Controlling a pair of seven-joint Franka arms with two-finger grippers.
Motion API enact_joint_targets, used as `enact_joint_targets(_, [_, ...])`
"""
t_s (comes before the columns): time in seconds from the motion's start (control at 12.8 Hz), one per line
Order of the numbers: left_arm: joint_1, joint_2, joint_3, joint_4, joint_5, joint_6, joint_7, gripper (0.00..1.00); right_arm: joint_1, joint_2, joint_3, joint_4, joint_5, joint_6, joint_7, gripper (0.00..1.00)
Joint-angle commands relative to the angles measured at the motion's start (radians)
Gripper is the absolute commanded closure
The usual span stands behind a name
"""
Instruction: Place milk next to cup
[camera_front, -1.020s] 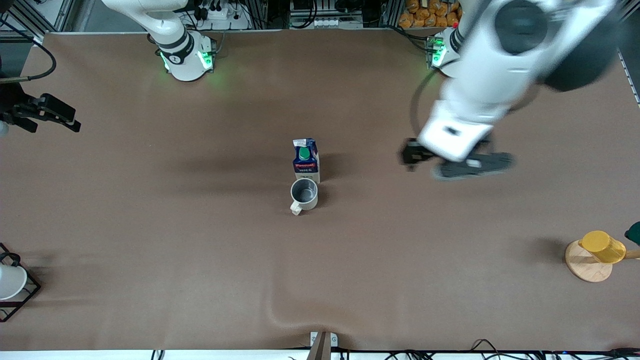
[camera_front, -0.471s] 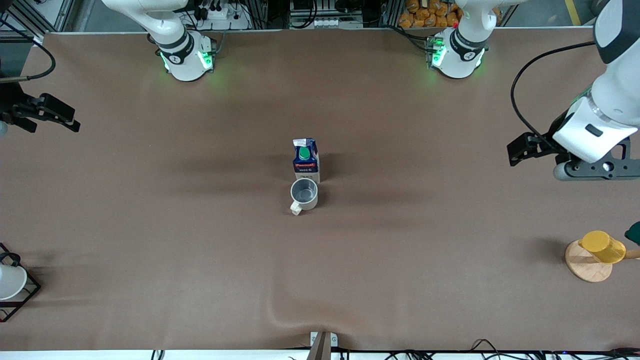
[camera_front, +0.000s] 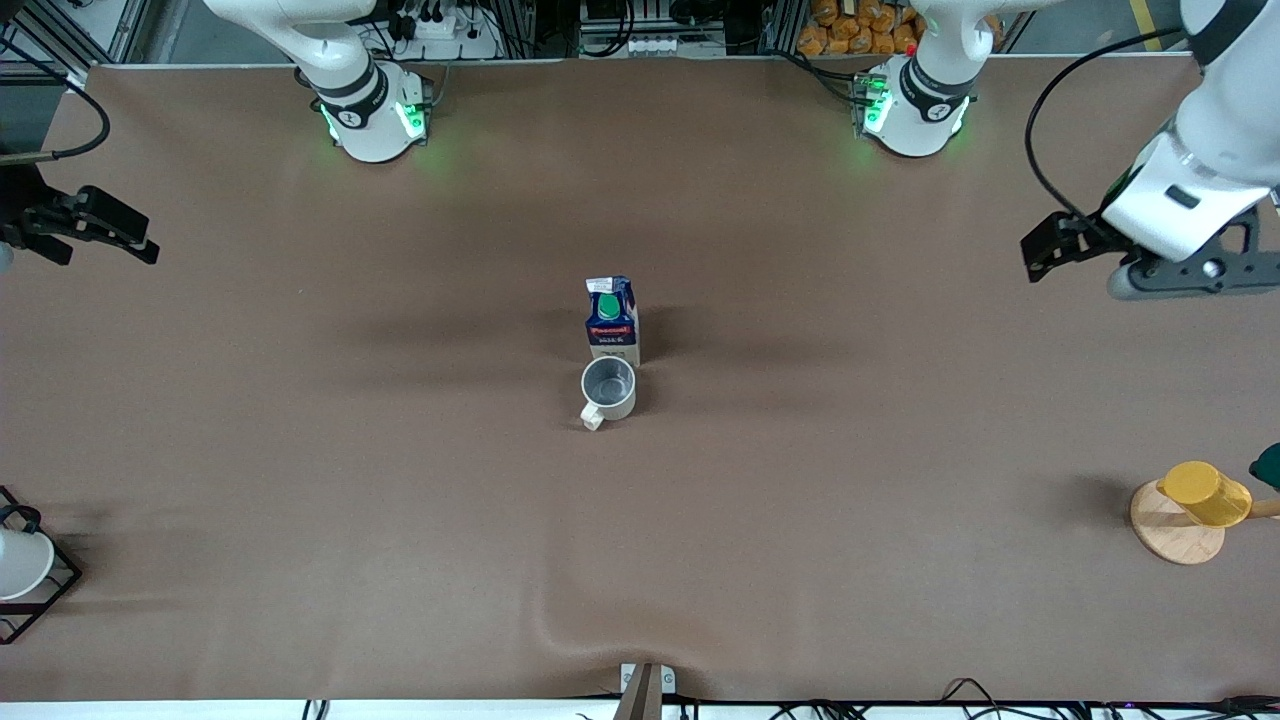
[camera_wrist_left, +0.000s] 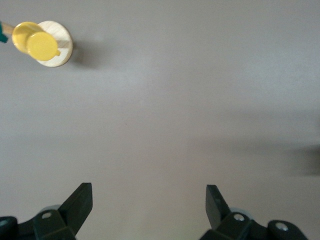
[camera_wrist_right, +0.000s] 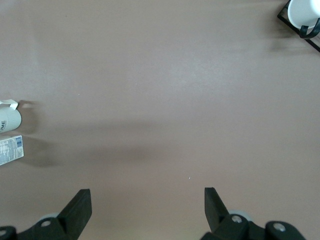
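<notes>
While milk (camera_front: 612, 320) touches cup (camera_front: 608, 388) | left pincer (camera_wrist_left: 149, 205) spread | right pincer (camera_wrist_right: 148, 206) spread

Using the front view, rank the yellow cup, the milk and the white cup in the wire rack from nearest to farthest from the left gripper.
Left gripper is open, over the table's left-arm end.
1. Yellow cup, on its wooden stand, same end.
2. Milk, mid-table beside the cup.
3. White cup, in the rack at the right arm's end.

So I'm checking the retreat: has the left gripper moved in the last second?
Yes. The left gripper, jaws open, has swung away from the milk toward the left arm's end of the table.
</notes>
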Motion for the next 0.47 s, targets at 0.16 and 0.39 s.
enact_joint_targets(0.16, [0.003,0.019,0.021,0.070,-0.030,-0.021,0.014,0.00,-0.006,0.005,-0.002,0.019,0.015,-0.019,-0.004,0.00])
enact_joint_targets(0.39, [0.001,0.024,0.020,0.084,-0.041,-0.043,0.029,0.00,-0.019,0.005,-0.002,0.019,0.018,-0.021,-0.004,0.00])
